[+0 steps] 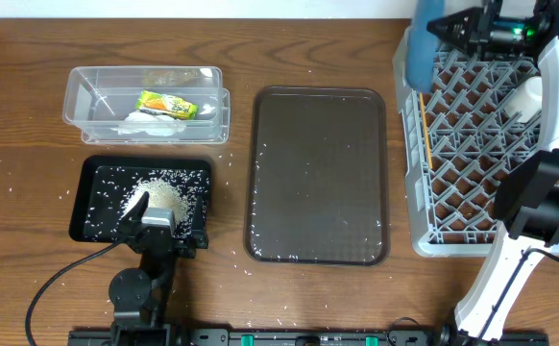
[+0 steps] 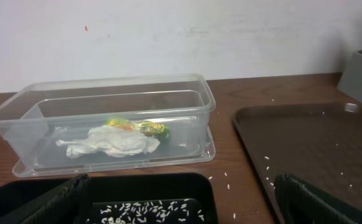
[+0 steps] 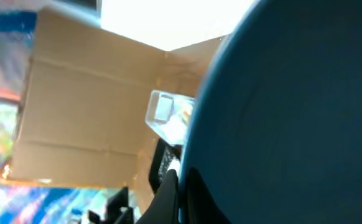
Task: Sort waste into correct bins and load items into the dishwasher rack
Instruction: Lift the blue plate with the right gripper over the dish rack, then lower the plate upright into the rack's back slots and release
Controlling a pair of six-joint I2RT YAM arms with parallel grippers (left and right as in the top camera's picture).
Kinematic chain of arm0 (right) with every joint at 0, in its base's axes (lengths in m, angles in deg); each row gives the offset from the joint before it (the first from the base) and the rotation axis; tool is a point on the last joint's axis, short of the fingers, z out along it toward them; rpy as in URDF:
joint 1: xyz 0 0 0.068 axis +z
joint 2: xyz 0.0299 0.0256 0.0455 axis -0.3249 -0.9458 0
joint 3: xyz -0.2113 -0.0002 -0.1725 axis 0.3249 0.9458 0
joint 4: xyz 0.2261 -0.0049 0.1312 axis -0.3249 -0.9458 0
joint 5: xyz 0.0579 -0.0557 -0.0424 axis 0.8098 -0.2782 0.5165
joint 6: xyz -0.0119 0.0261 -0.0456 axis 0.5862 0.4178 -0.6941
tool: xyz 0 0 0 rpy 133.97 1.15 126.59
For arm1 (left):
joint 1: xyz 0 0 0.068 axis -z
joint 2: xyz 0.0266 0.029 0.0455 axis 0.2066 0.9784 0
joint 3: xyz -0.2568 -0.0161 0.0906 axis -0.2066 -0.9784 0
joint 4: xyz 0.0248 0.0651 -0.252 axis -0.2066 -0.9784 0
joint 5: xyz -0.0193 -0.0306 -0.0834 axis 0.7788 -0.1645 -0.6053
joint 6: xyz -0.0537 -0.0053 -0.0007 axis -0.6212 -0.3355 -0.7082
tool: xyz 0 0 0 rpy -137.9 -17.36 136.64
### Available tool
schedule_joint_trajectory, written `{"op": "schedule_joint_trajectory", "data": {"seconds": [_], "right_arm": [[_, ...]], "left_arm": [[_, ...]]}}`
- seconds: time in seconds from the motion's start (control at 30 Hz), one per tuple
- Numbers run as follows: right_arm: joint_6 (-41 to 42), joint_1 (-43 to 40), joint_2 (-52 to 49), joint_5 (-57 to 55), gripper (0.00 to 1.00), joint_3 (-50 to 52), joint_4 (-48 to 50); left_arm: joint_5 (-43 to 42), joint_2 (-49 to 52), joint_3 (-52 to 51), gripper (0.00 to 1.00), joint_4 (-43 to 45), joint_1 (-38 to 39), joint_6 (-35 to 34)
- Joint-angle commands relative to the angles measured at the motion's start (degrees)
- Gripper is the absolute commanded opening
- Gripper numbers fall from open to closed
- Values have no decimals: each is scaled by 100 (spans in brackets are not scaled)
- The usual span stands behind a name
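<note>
Sorting looks mostly done. The clear tub (image 1: 80, 91), by the table's far-left corner, holds a crumpled napkin (image 1: 150, 122) and the snack wrapper (image 1: 167, 104). The black tray (image 1: 87, 221), near the left end of the near edge, carries a rice pile (image 1: 167, 195). The left gripper (image 1: 152, 210) hangs over it, jaws wide and empty. Stray grains (image 1: 289, 252) remain on the brown tray (image 1: 318, 173) mid-table. The right gripper (image 1: 449, 29) clamps the dark blue bowl (image 1: 420, 53) over the rack (image 1: 472, 154) at the far-right corner; seating it appears to be left

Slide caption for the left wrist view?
Clear tub holds crumpled napkin and snack wrapper; black tray of rice in front.
</note>
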Motion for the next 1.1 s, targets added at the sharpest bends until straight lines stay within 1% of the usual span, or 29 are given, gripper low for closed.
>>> {"op": "schedule_joint_trajectory", "data": {"seconds": [0.0,0.23,0.33,0.43,0.5,0.83,0.97,1.07], "right_arm": [[55,-39,-72,-1029,1,39,-227],[17,-219,-72,-841,1,39,-398],[-157,-291,-72,57,1,39,-297],[-162,-319,-72,1016,1,39,-15],[-94,-317,-72,1180,1,39,116],[-76,-286,-92,741,3,42,155],[-76,-286,-105,389,6,42,46],[-83,-286,-105,192,4,42,-74]], "left_arm": [[-13,-42,-111,95,-173,15,74],[-13,-42,-111,95,-170,15,74],[-15,-42,-111,95,-173,15,74],[-13,-42,-111,95,-170,15,74],[-13,-42,-111,95,-170,15,74],[-15,-42,-111,95,-173,15,74],[-15,-42,-111,95,-173,15,74],[-15,-42,-111,95,-173,15,74]]}}
